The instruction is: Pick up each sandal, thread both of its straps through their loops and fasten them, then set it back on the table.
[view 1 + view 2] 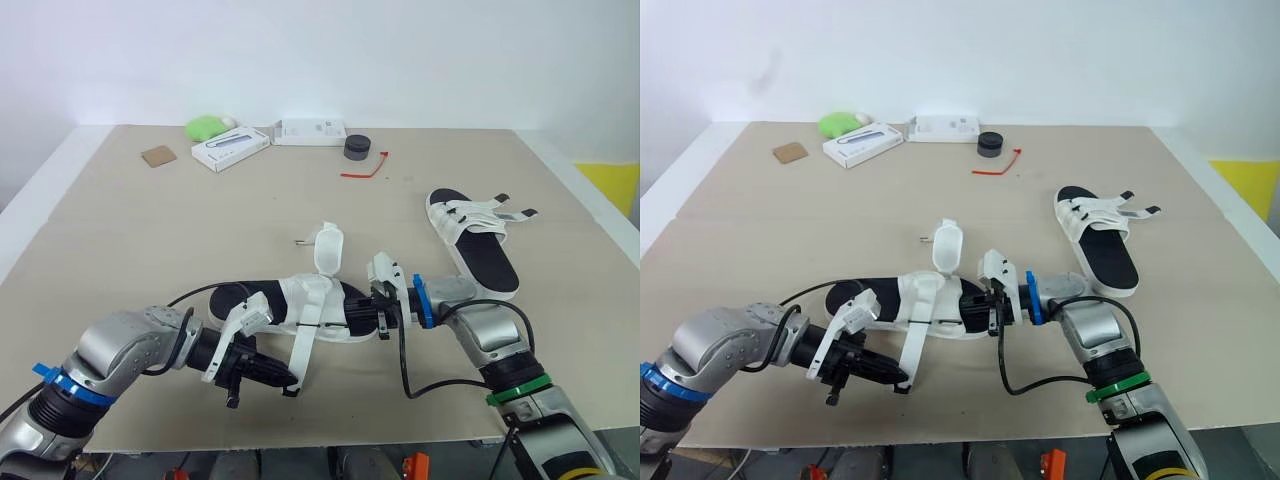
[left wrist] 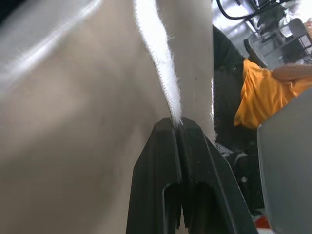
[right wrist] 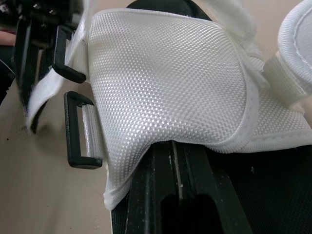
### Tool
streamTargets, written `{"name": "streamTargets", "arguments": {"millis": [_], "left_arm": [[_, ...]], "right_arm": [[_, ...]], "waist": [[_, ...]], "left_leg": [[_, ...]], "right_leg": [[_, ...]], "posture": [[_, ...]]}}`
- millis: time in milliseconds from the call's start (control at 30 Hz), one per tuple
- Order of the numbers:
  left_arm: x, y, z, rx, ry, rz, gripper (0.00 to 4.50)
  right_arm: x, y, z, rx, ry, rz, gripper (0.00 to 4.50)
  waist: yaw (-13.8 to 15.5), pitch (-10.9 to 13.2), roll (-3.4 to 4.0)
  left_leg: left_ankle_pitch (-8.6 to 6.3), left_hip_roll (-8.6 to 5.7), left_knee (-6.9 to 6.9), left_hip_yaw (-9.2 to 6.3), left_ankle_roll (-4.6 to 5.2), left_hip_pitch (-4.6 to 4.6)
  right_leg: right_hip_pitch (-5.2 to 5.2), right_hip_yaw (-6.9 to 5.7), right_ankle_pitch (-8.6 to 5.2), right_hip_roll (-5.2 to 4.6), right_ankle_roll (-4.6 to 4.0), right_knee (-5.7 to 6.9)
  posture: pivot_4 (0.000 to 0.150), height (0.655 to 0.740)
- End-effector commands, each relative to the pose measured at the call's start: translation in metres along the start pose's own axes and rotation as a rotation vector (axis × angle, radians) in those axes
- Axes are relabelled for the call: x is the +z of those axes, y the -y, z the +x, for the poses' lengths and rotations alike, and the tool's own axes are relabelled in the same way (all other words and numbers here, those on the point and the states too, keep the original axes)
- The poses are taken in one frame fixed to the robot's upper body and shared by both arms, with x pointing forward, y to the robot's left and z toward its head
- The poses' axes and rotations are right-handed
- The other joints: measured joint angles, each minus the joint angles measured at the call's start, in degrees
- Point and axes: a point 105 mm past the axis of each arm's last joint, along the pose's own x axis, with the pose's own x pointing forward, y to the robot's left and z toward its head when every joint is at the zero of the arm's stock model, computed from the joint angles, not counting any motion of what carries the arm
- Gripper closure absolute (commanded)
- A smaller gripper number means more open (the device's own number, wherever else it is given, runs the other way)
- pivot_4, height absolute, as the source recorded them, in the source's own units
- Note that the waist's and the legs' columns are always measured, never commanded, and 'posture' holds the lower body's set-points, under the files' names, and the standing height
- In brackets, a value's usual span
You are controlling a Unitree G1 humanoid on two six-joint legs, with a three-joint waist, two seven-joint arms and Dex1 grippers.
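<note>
1. Sandals, two: near sandal [image 1: 262, 298] and far sandal [image 1: 478, 248], both white-strapped with black footbeds, on a beige desk [image 1: 120, 250].
2. Hands, two: left hand [image 1: 285, 379] and right hand [image 1: 365, 318], each with two black fingers.
3. Small items along the far side, left to right: one brown square [image 1: 158, 156], one green lump [image 1: 207, 127], one angled white box [image 1: 231, 148], one flat white box [image 1: 310, 132], one black round pot [image 1: 357, 148], one red tie [image 1: 365, 168].
4. Left hand: near left, just in front of the near sandal. Clamped tight on the end of a loose strap [image 1: 303, 345] hanging from that sandal's near side; strap pinched between the fingers [image 2: 161, 161] in the left wrist view.
5. Near sandal: near centre, lengthwise between the two hands. One upright strap [image 1: 329, 250] standing at its far side.
6. Right hand: touching the near sandal's right end, closed on the edge of its white mesh upper [image 3: 165, 83]. Two black loops [image 3: 80, 129] just beside that upper.
7. Far sandal: right side, flat on the desk, well apart from both hands, with two strap ends splayed out to the right.
</note>
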Motion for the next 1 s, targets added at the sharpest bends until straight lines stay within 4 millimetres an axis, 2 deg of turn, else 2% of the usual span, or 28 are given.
{"name": "streamTargets", "arguments": {"millis": [33,367,500,667,833,1000], "left_arm": [[0.011,0.024,-0.002,-0.162,0.038,-0.028,4.44],[0.058,0.054,-0.016,-0.342,0.146,0.013,4.44],[0.088,0.032,-0.017,-0.25,0.271,-0.032,4.44],[0.115,-0.006,-0.017,-0.155,0.434,-0.253,4.44],[0.123,-0.044,-0.017,-0.059,0.534,-0.5,4.44],[0.117,-0.065,-0.017,0.027,0.576,-0.625,4.44]], "right_arm": [[-0.044,0.001,-0.003,-0.04,-0.148,0.118,4.5],[-0.043,0.002,-0.004,-0.038,-0.156,0.114,4.5],[-0.044,0.002,-0.003,-0.04,-0.154,0.115,4.5],[-0.044,0.002,-0.001,-0.045,-0.147,0.117,4.5],[-0.047,0.002,-0.003,-0.052,-0.148,0.124,4.5],[-0.048,0.001,-0.004,-0.058,-0.15,0.128,4.5]], "waist": [[-0.01,-0.01,-0.01],[0.0,-0.02,-0.02],[0.03,-0.07,0.03],[0.02,-0.08,0.01],[0.02,-0.11,0.03],[0.0,-0.15,0.04]], "left_leg": [[0.0,0.0,0.05,0.05,0.0,0.0],[0.02,-0.02,0.09,0.07,0.03,-0.02],[0.03,-0.04,0.22,0.04,0.06,-0.02],[0.05,-0.07,0.36,0.01,0.08,-0.05],[0.08,-0.11,0.38,-0.07,0.12,-0.06],[0.11,-0.26,0.48,-0.25,0.16,-0.01]], "right_leg": [[-0.01,0.0,0.0,-0.04,0.0,0.0],[0.06,-0.01,0.06,-0.03,0.1,0.0],[0.11,-0.01,0.1,-0.02,0.19,0.0],[0.16,0.0,0.17,0.0,0.3,0.0],[0.44,0.01,0.24,0.04,0.4,0.0],[0.49,0.01,0.29,0.02,0.47,0.0]], "posture": [[0.15,0.74],[0.15,0.74],[0.15,0.74],[0.15,0.74],[0.15,0.74],[0.15,0.74]]}}
